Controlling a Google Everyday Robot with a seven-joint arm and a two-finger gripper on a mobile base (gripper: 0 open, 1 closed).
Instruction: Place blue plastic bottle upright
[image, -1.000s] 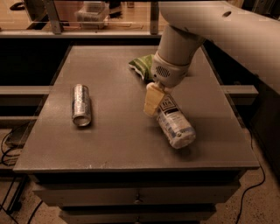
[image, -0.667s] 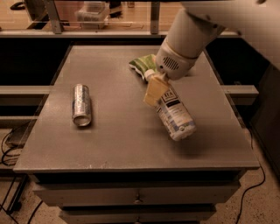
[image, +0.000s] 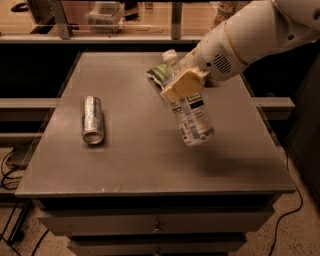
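Note:
The blue plastic bottle (image: 191, 116) is clear and pale bluish with a white cap at its top left end and a white-and-dark label. It hangs tilted above the grey table (image: 140, 160), base down and to the right, casting a shadow below it. My gripper (image: 183, 84) is shut on the bottle near its neck, with a tan finger pad (image: 181, 86) across the front. The white arm reaches in from the upper right.
A silver drink can (image: 92, 119) lies on its side on the left part of the table. A green and white bag (image: 161, 75) lies behind the bottle near the gripper. Drawers run below the table's front edge.
The gripper has lifted the bottle off the table and tilted it more towards upright. The arm has swung up and to the right. The can has not moved.

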